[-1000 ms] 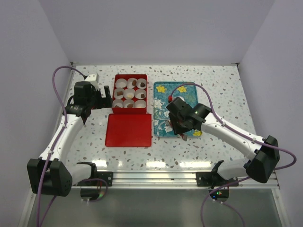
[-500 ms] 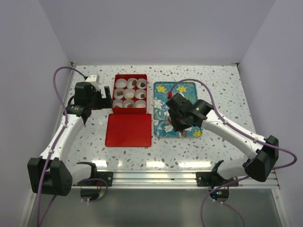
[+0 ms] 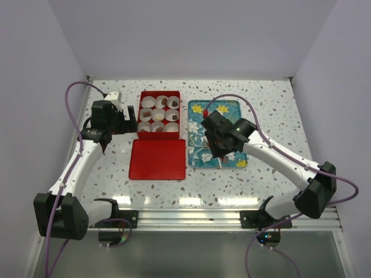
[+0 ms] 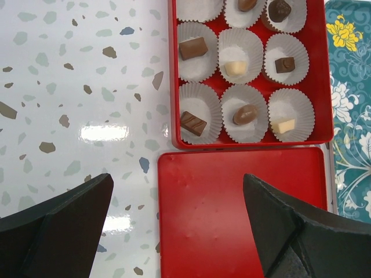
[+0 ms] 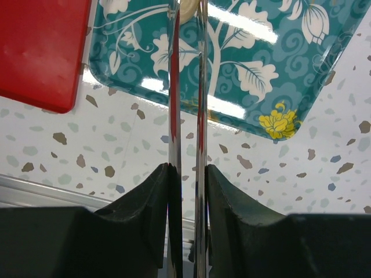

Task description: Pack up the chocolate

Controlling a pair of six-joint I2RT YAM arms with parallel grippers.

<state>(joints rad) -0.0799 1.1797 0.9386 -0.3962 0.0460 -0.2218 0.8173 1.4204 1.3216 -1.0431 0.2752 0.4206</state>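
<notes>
One cream-white chocolate piece (image 5: pixel 186 8) seems pinched in thin metal tweezers (image 5: pixel 174 87) the right gripper (image 5: pixel 186 174) clamps; left gripper (image 4: pixel 177 185) gapes wide; slackening could drop it.

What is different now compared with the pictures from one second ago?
The right claw, shut on metal tweezers, moved only slightly, still over the teal tray. The open left claw, box, lid and chocolates stayed put.

Tips of right gripper's tweezers cut off at frame top; cream blob (image 5: pixel 186 11) between them unidentifiable. Far row of red box (image 4: pixel 173 87), ahead of left gripper (image 4: pixel 178 188), cropped.
</notes>
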